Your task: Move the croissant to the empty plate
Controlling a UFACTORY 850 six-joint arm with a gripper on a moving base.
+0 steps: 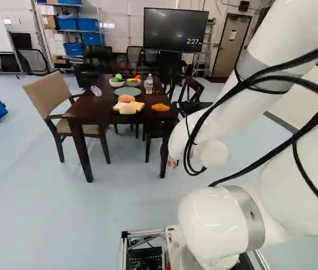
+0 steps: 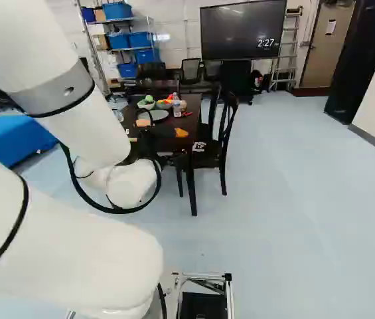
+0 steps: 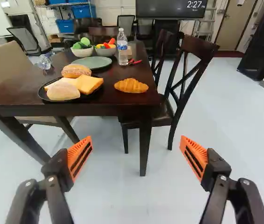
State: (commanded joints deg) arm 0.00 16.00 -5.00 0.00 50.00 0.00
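Your black two-fingered gripper [image 2: 151, 138] stands wide open, holding nothing between its orange pads [image 3: 80, 157]. The golden-brown, crescent-shaped croissant [image 1: 160, 107] lies on the dark wooden table [image 1: 98, 110], upper middle of the left base view, nearer you than the round green plate [image 1: 126, 91].

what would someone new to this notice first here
Probably the robot's own white arm, which fills the right side of the left base view and the left side of the right base view. In the wrist view, the claw's two orange pads stand wide apart, and ahead of them the golden croissant lies on the dark table, beside a black plate of bread.
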